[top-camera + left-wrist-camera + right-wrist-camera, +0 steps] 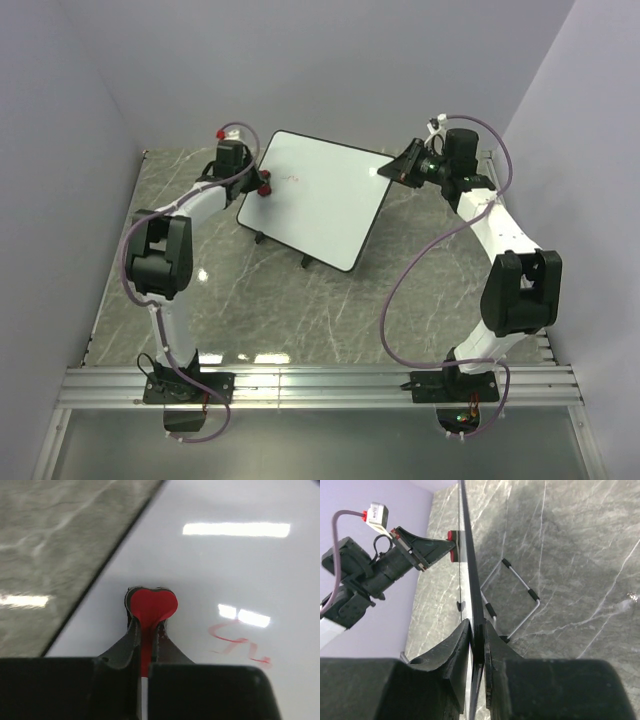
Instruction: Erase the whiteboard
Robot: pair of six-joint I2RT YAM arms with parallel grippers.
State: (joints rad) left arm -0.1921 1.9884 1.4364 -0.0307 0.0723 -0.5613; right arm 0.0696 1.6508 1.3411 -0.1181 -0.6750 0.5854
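The whiteboard (pixel 315 200) stands propped near the far edge of the bench (pixel 250 310). My right tool (pixel 477 632) pinches its rim to steady it; my left tool (pixel 147 629) grips a red eraser (pixel 151 605) beside red scribbles (pixel 240 645).

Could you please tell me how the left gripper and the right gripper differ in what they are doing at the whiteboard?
The left gripper is shut on a red eraser, while the right gripper is shut on the whiteboard at its thin edge. The left gripper faces the board's white surface, near red marks; the right gripper meets the board edge-on at its right side. Both have black fingers, and both are closed.
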